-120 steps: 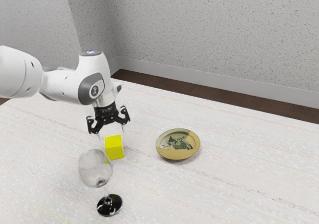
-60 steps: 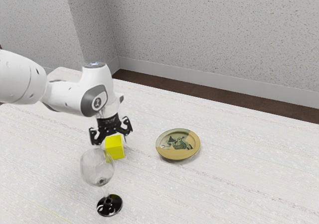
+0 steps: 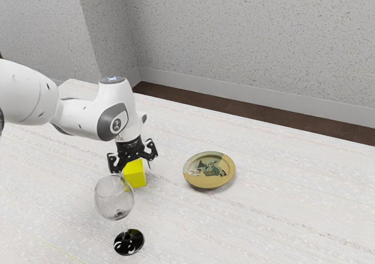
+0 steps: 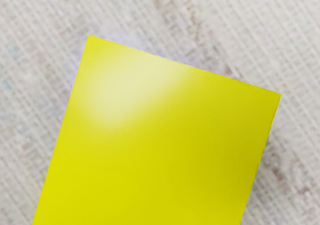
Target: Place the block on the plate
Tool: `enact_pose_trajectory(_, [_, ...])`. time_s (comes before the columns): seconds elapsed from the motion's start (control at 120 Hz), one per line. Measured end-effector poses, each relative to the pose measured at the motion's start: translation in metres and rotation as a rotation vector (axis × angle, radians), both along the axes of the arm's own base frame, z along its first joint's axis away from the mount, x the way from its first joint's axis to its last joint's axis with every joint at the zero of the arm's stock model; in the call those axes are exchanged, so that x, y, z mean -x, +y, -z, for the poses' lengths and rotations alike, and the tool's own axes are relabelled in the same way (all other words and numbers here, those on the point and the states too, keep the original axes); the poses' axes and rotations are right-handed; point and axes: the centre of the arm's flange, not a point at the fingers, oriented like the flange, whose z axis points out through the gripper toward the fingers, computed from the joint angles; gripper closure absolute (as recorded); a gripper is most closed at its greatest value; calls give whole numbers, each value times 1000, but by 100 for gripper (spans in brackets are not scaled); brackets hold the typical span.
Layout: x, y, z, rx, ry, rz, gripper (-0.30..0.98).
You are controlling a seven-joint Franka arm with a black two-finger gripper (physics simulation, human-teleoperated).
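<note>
My black gripper (image 3: 133,169) is low over the yellow block (image 3: 135,175) in the exterior view, its two fingers spread wide, one on either side of the block. The block rests on the table, its upper part partly hidden by the gripper. In the wrist view the block (image 4: 155,140) lies close under my hand, turned at a slant. The round plate (image 3: 209,179), tan with a green picture, lies on the table a short way towards the exterior view's right from the block.
A clear wine glass (image 3: 115,200) with a black base stands upright just in front of the block and gripper, nearer the exterior camera. The pale table (image 3: 281,211) stretches past the plate to the exterior view's right. A speckled wall rises behind.
My hand has come down around the block and shifted slightly towards the exterior view's right. The block, plate and wine glass are where they were.
</note>
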Motion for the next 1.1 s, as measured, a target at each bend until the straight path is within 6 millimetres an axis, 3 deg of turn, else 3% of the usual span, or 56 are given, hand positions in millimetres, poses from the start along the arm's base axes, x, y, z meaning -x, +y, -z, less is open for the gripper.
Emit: enact_pose_trajectory(1.1, [-4,5,16,-9,14,16,0])
